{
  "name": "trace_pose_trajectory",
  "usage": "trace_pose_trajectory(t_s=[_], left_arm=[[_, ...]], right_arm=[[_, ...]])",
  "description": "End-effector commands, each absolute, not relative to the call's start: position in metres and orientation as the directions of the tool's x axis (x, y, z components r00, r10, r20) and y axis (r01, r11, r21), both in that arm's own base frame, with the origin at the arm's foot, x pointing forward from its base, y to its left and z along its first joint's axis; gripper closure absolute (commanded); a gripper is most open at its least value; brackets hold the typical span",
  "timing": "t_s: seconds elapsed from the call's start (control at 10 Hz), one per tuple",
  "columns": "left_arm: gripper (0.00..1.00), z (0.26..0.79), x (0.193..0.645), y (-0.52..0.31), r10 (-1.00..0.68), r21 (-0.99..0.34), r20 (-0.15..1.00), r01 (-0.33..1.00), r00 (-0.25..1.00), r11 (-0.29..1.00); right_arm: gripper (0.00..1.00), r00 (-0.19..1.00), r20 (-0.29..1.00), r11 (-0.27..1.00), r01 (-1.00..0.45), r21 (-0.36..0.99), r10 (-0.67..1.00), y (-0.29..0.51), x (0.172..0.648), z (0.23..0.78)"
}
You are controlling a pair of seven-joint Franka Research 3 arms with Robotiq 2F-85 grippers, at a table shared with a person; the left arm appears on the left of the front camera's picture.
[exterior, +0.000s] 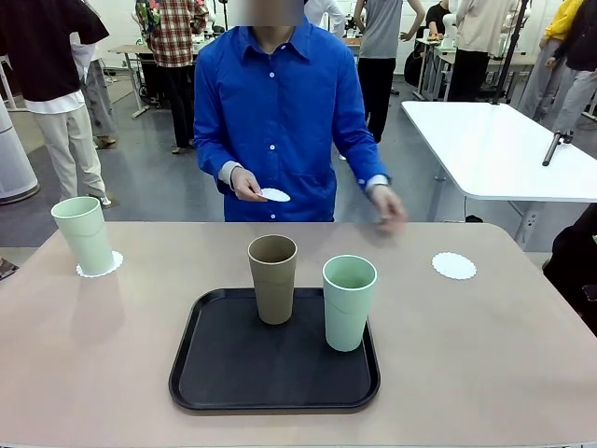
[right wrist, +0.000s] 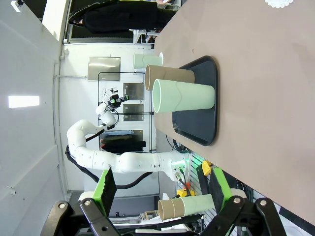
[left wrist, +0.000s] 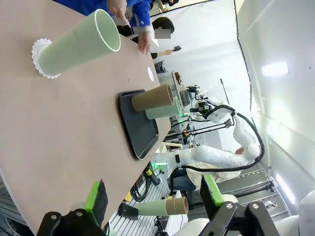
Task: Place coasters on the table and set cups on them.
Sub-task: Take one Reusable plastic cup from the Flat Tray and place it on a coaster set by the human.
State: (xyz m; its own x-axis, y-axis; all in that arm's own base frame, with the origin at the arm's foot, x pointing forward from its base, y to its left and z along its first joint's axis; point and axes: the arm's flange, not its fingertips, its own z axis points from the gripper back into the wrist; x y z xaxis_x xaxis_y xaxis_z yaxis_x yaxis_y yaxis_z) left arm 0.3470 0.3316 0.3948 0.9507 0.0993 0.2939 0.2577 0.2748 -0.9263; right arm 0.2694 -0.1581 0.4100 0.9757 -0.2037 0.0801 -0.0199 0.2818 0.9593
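On the table (exterior: 485, 355), at the far left, a mint cup (exterior: 84, 235) stands upright on a coaster (exterior: 100, 266). A tan cup (exterior: 272, 278) and a second mint cup (exterior: 349, 301) stand on the black tray (exterior: 215, 373). Another coaster (exterior: 454, 266) lies bare at the far right. The person holds a third coaster (exterior: 274, 195) in one hand. My left gripper (left wrist: 153, 194) is open and empty off the table's edge, looking at the mint cup (left wrist: 78, 44). My right gripper (right wrist: 162, 189) is also open and empty, off the opposite edge, facing the tray's cups (right wrist: 184, 97).
The person in a blue shirt stands at the far side, the other hand (exterior: 387, 207) blurred above the table edge. A white table (exterior: 494, 140) stands behind at the right. Other people stand farther back.
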Motion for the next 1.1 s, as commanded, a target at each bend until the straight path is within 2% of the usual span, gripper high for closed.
trace_pose_trajectory(t_s=[0.0, 1.0], left_arm=[[0.0, 0.3952, 0.3438, 0.3317, 0.093, -0.924, 0.304, 0.27, 0.948, 0.27], [0.0, 0.3952, 0.3438, 0.3317, 0.093, -0.924, 0.304, 0.27, 0.948, 0.27]], right_arm=[[0.0, 0.975, 0.095, 0.273, -0.038, 0.961, -0.202, -0.1577, 0.2681, 0.4096], [0.0, 0.975, 0.095, 0.273, -0.038, 0.961, -0.202, -0.1577, 0.2681, 0.4096]])
